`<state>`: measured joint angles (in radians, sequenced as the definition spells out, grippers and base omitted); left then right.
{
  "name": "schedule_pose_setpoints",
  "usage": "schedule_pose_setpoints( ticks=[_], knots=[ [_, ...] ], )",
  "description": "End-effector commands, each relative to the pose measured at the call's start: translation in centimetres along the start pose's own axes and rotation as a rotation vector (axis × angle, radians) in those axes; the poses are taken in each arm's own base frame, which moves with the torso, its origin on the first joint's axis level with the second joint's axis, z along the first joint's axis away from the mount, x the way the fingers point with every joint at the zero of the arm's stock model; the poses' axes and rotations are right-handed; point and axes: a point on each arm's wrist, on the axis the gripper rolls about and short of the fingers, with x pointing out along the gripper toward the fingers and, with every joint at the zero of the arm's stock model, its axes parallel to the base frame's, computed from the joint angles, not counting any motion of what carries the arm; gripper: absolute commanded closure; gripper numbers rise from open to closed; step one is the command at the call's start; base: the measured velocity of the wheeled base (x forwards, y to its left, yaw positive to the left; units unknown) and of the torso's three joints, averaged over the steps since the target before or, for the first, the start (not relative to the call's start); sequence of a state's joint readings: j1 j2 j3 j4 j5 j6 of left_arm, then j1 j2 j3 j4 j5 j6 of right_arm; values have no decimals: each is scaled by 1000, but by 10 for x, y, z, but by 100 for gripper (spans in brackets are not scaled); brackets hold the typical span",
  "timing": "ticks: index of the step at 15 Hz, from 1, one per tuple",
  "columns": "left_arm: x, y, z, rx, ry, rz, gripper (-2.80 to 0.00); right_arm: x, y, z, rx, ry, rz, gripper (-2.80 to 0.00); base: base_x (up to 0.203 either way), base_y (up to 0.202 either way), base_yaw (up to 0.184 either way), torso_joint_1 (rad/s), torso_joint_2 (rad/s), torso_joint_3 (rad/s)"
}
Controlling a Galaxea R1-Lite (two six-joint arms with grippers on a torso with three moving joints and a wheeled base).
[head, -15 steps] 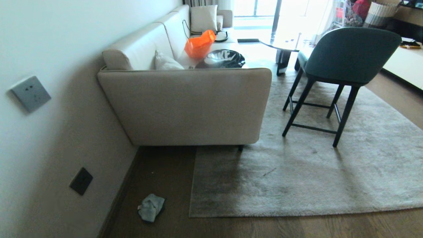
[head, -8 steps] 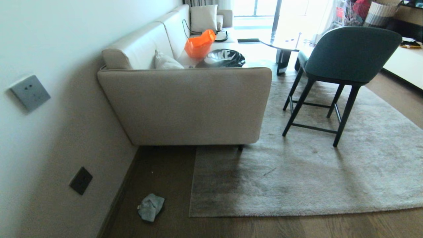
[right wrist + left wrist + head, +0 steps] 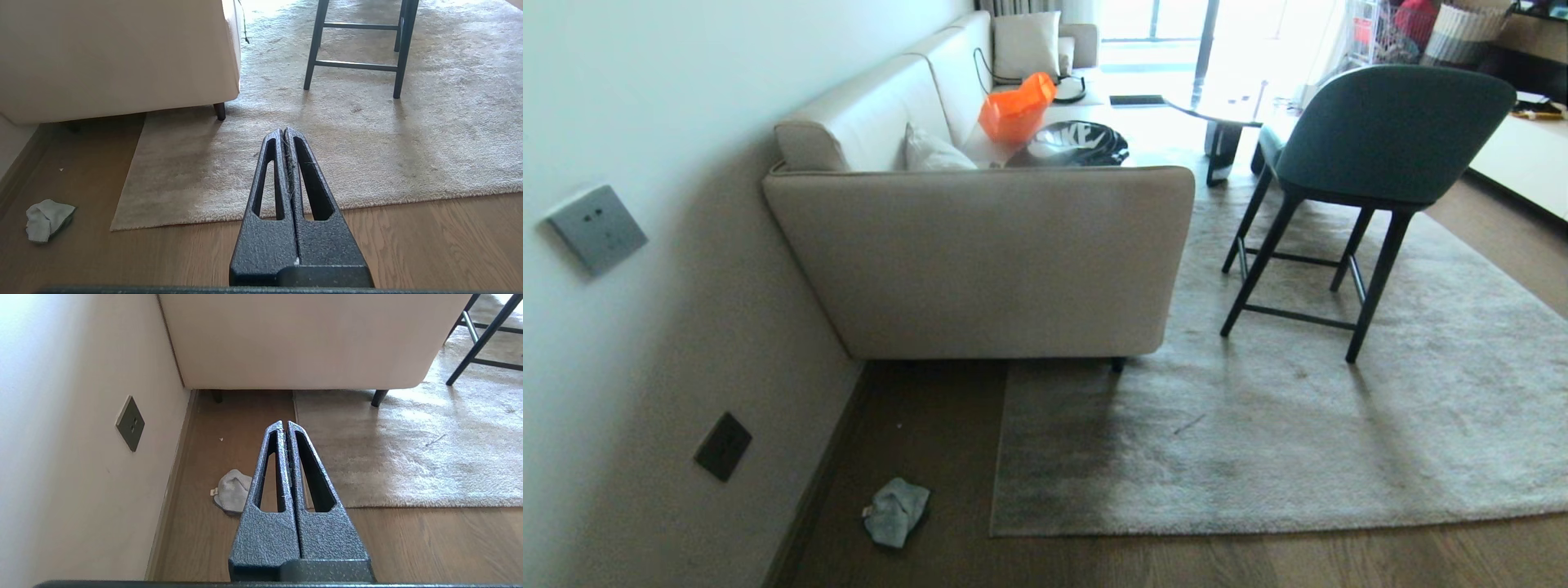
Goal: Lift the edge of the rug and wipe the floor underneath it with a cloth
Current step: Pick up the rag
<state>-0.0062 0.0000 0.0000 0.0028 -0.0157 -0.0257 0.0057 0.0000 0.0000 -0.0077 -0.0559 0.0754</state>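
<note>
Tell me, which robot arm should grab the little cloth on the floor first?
Probably the left. The cloth lies on the floor by the wall, left of the rug edge, nearer the shut left gripper than the shut right gripper.

Rug (image 3: pixel 1258 441): you see only its near-left corner; it runs out past the right side of the head view, and its far part slips under the sofa (image 3: pixel 980 261).
Cloth (image 3: pixel 232 491): in the left wrist view, the left gripper (image 3: pixel 284 424) covers its right side.
Grippers: neither appears in your head view.
Chair (image 3: pixel 1380 139): only its legs show in the wrist views.
Sofa legs: mostly hidden in shadow.
</note>
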Motion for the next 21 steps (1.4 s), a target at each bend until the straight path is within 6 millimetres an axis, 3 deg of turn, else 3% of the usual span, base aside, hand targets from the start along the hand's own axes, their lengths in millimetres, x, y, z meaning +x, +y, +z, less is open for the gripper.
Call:
schedule_pose_setpoints(
  ticks=[1, 21],
  knots=[
    [0, 0, 0, 0, 0, 0, 0, 0, 0, 0, 0, 0, 0, 0, 0, 0, 0, 0, 0, 0],
    [0, 0, 0, -22, 0, 13, 0, 0, 0, 0, 0, 0, 0, 0, 0, 0, 0, 0, 0, 0]
  ],
)
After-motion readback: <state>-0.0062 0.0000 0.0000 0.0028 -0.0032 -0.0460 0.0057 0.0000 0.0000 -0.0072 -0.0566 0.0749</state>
